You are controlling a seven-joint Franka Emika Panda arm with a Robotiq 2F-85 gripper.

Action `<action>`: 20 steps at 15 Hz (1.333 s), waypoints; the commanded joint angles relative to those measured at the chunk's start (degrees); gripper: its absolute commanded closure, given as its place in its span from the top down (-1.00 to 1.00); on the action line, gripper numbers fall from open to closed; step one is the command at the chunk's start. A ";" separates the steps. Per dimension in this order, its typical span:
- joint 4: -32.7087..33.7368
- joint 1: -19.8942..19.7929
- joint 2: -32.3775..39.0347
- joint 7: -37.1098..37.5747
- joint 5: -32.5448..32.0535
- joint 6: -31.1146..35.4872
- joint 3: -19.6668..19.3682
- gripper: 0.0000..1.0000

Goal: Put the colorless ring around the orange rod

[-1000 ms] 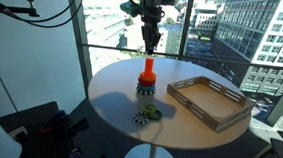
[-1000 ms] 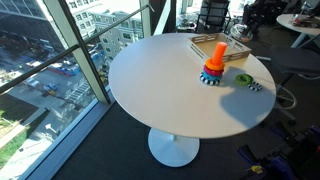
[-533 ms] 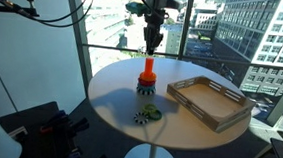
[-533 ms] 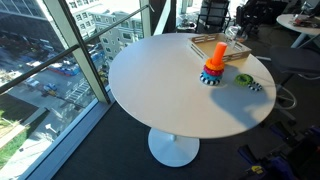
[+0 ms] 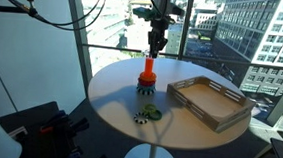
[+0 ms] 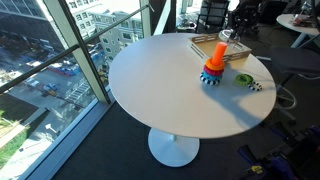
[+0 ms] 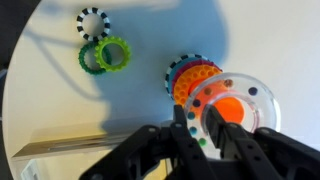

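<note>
— Orange was what showed through the hole of the colorless ring (image 7: pixel 252 92) in the wrist view: the top of the orange rod (image 7: pixel 232 110), nearly centred in it.
— And the hand (image 7: pixel 207 128)?
— Narrowed onto the ring's rim nearest the camera, holding the ring flat. In an exterior view the hand (image 5: pixel 155 48) hung straight above the rod.
— Was the ring down over the tip?
— I could not tell. It sat at the rod's top or just above it.
— What lay around the rod's foot?
— Stacked rings (image 7: pixel 190 72), red and orange with a black-and-white one lowest, on the round white counter (image 6: pixel 150 90).
— Anything else there?
— Two green rings (image 7: pixel 105 54) touching each other, with a black-and-white ring (image 7: pixel 92 20) just beside them, all well apart from the rod. A wooden tray (image 5: pixel 212 102) sat off to one side of the rod.
</note>
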 commanded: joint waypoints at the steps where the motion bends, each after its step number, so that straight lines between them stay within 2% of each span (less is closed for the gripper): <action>1: 4.89 -0.65 3.29 0.09 0.47 -3.44 0.55 -0.81; 17: 6.89 -0.59 6.06 0.42 1.52 -5.42 1.03 -0.76; 18: 6.85 -0.56 6.05 0.43 1.53 -5.45 1.04 -0.50; 19: 6.83 -0.55 6.04 0.45 1.60 -5.54 1.06 0.05; 20: 6.83 -0.54 6.03 0.47 1.69 -5.59 1.07 0.06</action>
